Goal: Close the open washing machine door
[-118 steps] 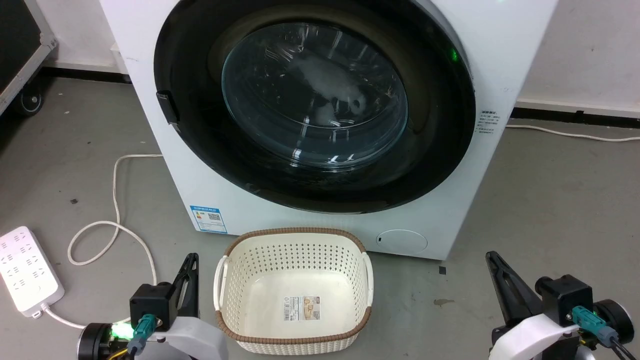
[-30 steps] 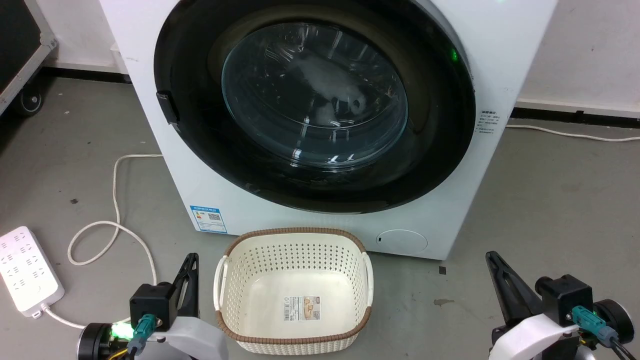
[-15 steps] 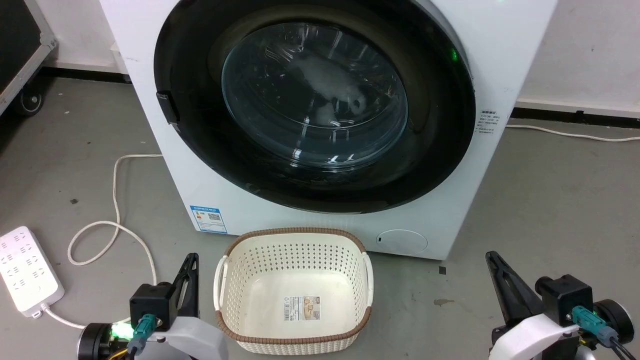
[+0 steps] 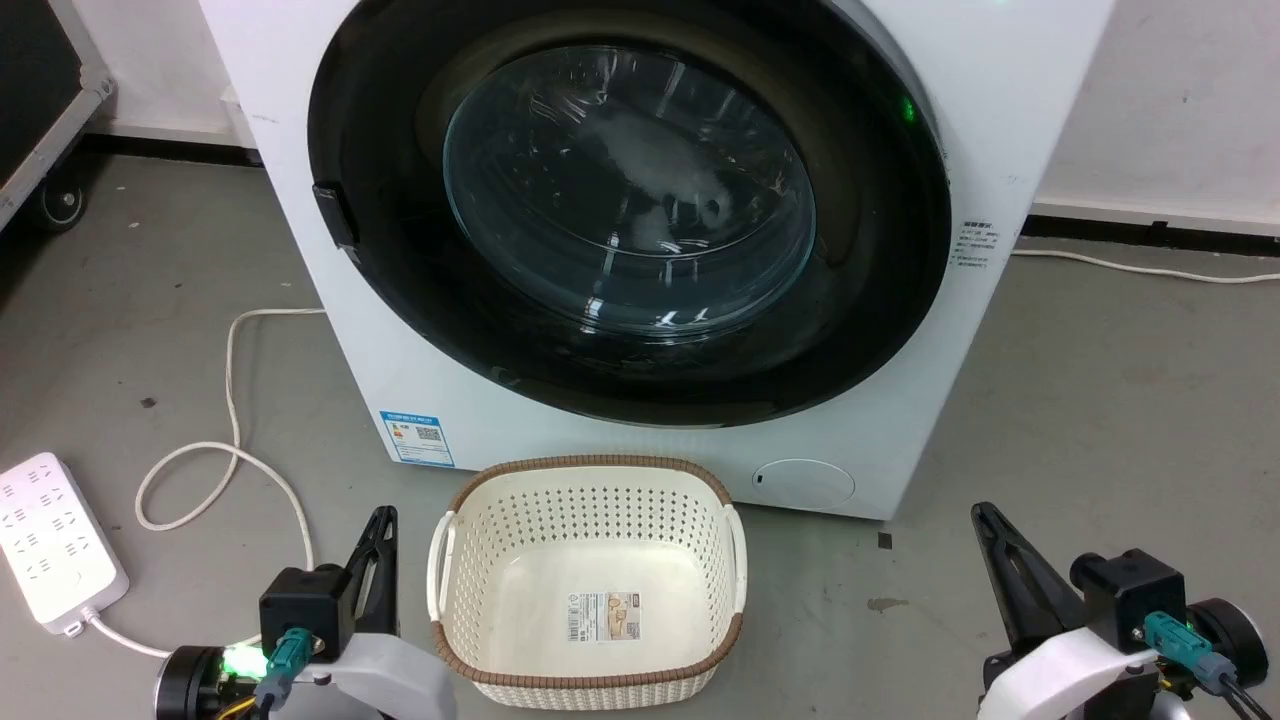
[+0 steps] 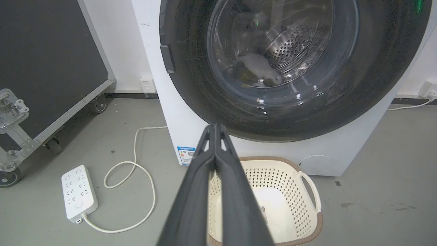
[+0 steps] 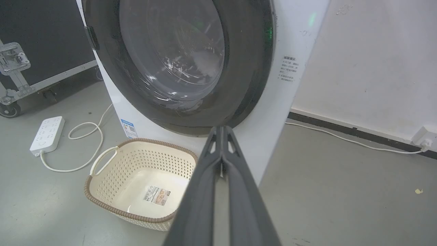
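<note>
- Against the earlier head views nothing has shifted: the washing machine door [image 4: 880, 250], the basket [image 4: 590, 465] and both grippers sit where they were. Only the pale reflections in the glass differ slightly.
- The washing machine [image 4: 1010, 120] stands on the grey floor straight ahead of the robot. Its door covers most of the white front and lies flat against it, with no gap that these views can show.
- The door is round, so it has no long axis. Its domed glass faces out toward the robot, and its small dark handle tab [image 4: 335, 215] sits on the rim's edge at the robot's left.
- The left gripper [image 4: 383, 514] rests low at the left, beside the basket and well apart from the door. In its wrist view the two fingers [image 5: 201, 177] are pressed together with nothing between them.
- The right gripper [image 4: 982, 512] rests low at the right, also well away from the door. Its fingers [image 6: 205, 184] meet at the tips and hold nothing.
- The cream basket stands on the floor just in front of the machine, below the door.
</note>
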